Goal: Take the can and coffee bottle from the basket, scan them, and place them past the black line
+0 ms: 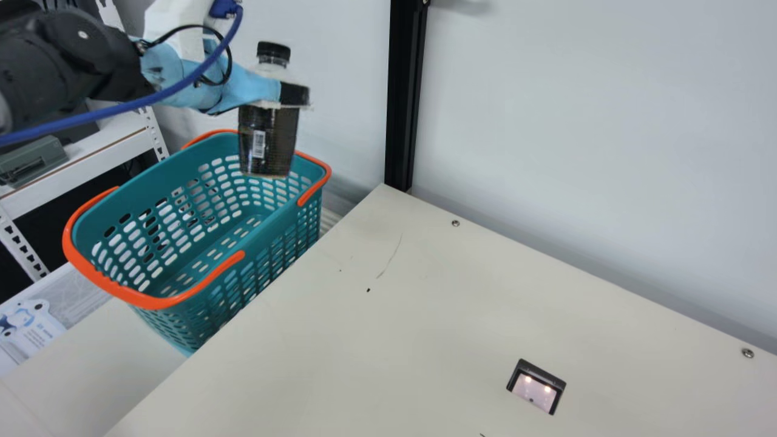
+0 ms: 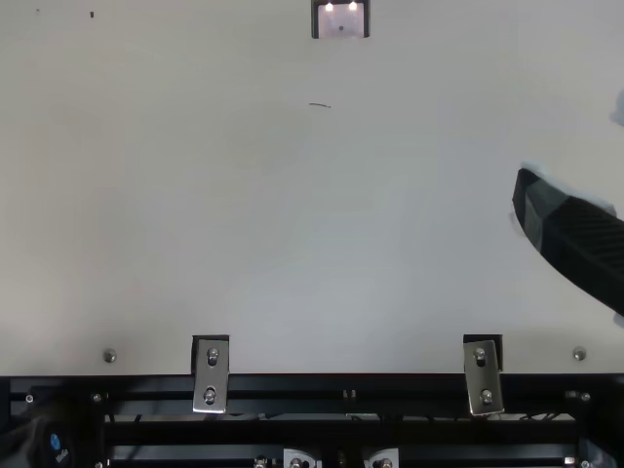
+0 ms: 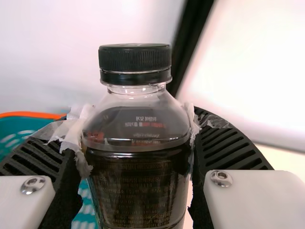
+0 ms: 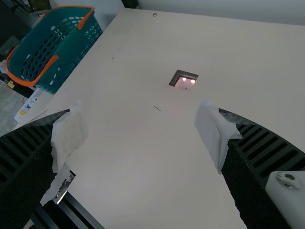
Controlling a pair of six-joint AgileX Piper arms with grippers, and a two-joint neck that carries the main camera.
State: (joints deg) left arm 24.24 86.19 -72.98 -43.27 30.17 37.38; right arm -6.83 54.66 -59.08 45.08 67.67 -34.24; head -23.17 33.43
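Observation:
In the main view my left gripper (image 1: pixel 284 97) is shut on the dark coffee bottle (image 1: pixel 267 142), held upright above the far end of the teal basket (image 1: pixel 273 221). A barcode label on the bottle's lower side faces the neck camera. The left wrist view has the black-capped bottle (image 3: pixel 138 186) squeezed between both fingers of my left gripper (image 3: pixel 138 126). At the right edge of the top view is my right gripper (image 2: pixel 575 232); in its wrist view the right gripper (image 4: pixel 143 133) is open, nothing between its fingers. A scanner window (image 1: pixel 535 388) with two lights is set in the table.
The cream table (image 1: pixel 364 340) lies to the right of the basket, its back edge along a pale wall with a black upright post (image 1: pixel 402 97). A white shelf (image 1: pixel 79 164) stands behind the basket at the left. Metal brackets (image 2: pixel 211 375) line the table's front edge.

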